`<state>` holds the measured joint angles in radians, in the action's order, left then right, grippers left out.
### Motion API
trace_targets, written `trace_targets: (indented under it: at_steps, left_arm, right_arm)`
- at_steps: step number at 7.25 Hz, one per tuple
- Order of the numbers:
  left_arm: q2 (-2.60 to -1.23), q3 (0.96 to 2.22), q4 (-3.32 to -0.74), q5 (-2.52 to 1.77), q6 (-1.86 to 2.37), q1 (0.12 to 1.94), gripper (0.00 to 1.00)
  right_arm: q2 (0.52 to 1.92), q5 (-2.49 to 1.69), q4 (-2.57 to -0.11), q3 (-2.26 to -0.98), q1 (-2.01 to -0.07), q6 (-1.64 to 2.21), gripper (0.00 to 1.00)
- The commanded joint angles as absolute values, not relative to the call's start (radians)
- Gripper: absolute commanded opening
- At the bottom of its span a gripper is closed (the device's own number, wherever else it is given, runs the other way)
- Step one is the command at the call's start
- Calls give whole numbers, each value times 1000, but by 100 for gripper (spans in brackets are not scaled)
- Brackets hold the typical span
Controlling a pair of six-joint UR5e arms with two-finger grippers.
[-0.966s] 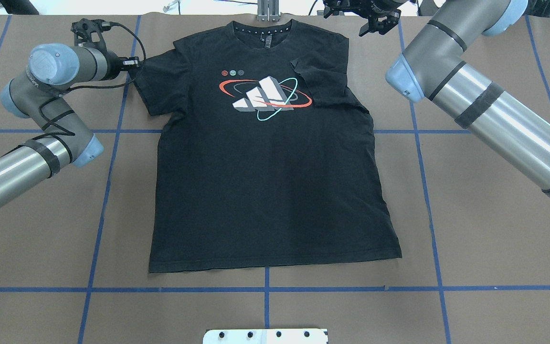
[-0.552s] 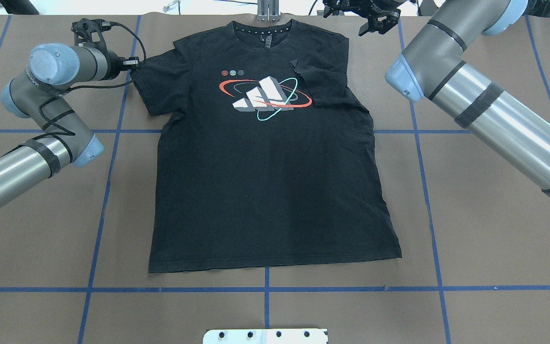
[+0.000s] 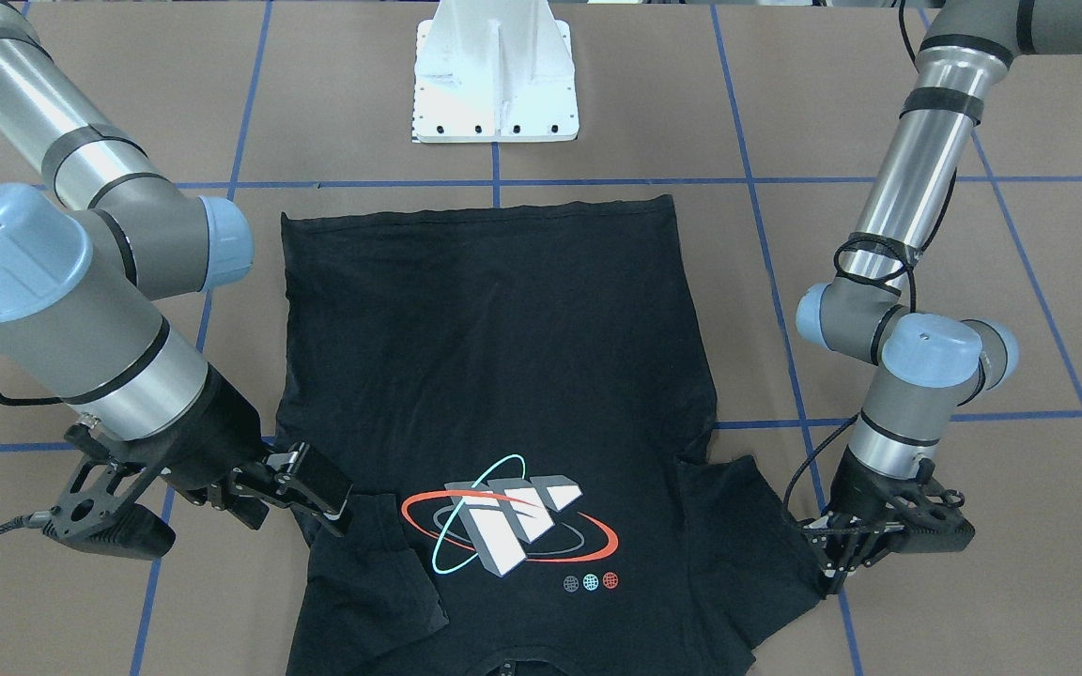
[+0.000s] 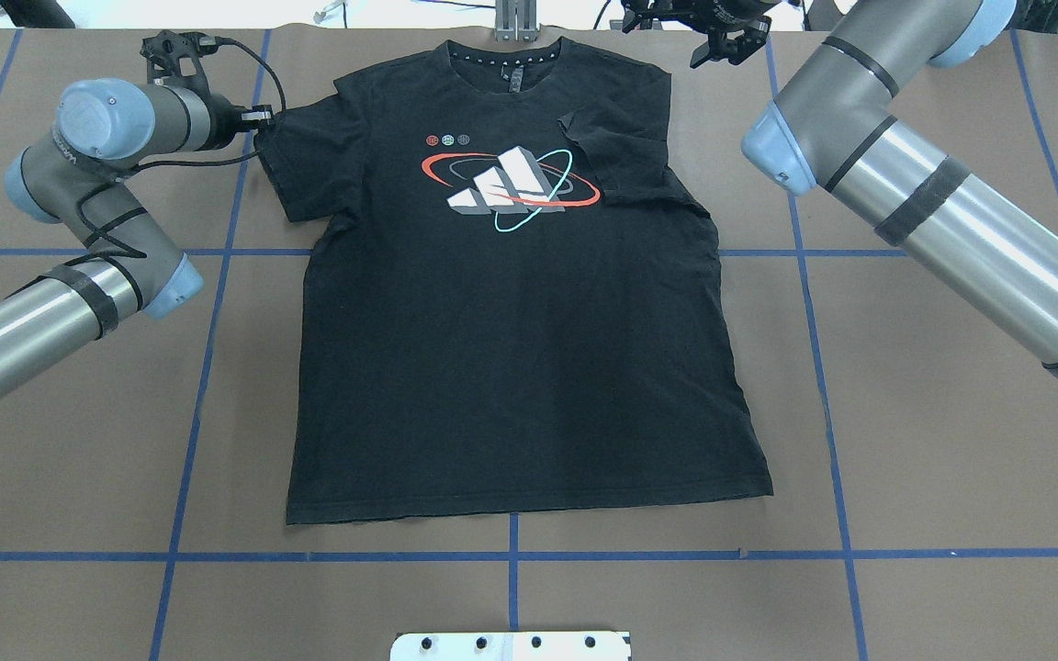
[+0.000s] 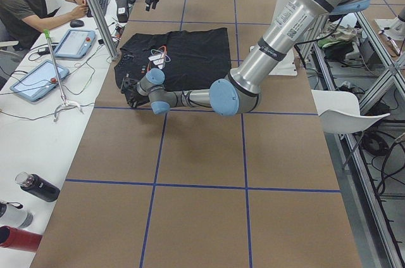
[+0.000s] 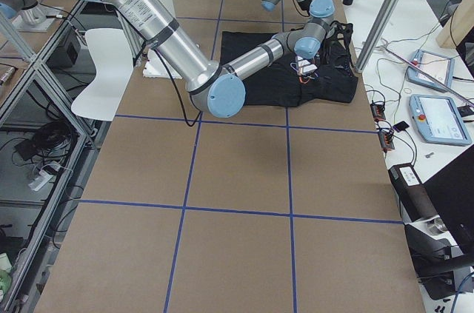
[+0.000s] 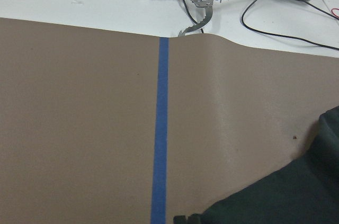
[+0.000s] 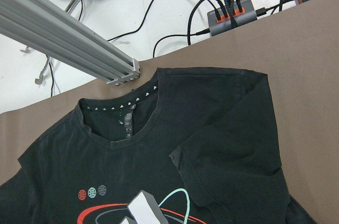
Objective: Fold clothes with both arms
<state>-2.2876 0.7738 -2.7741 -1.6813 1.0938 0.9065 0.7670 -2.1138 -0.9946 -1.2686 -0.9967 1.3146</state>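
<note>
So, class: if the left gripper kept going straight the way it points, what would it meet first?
Most likely the T-shirt's sleeve: the left gripper tilts down at that sleeve's outer edge. Depth is unclear: it may already touch cloth, or hit the table beside it.

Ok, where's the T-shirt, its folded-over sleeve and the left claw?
T-shirt [image 4: 511, 367]: overhead view, plain black belly below the print.
folded-over sleeve [image 4: 630, 161]: overhead view, middle of the flap.
left claw [image 3: 832, 571]: front-facing view, between its fingertips.
</note>
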Motion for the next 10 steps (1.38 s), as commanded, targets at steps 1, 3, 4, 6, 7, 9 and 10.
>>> trace_targets:
  at_steps: [1, 3, 4, 6, 7, 9, 10]
  left_arm:
    - [-2263, 910, -2735, -1710, 1100, 910, 0]
    - [-2261, 1015, -2654, -1735, 1174, 902, 0]
    - [-2273, 1017, -2655, -1733, 1281, 869, 0]
    - [-2337, 1002, -2657, -1721, 1437, 787, 0]
    - [-2373, 983, -2657, -1692, 1474, 763, 0]
    - [-2498, 835, -2663, -1622, 1505, 721, 0]
    - [-2519, 807, -2669, -1620, 1506, 722, 0]
  right_arm:
    - [767, -2114, -993, -1269, -997, 1316, 99]
    - [770, -2115, -989, -1272, -997, 1318, 99]
    - [772, -2115, -989, -1272, -997, 1316, 99]
    - [772, -2115, -988, -1272, -997, 1316, 99]
    - [772, -2115, -989, -1273, -999, 1315, 99]
    - [779, -2115, -989, -1273, -1003, 1307, 99]
    - [779, -2117, -989, -1273, -1011, 1298, 99]
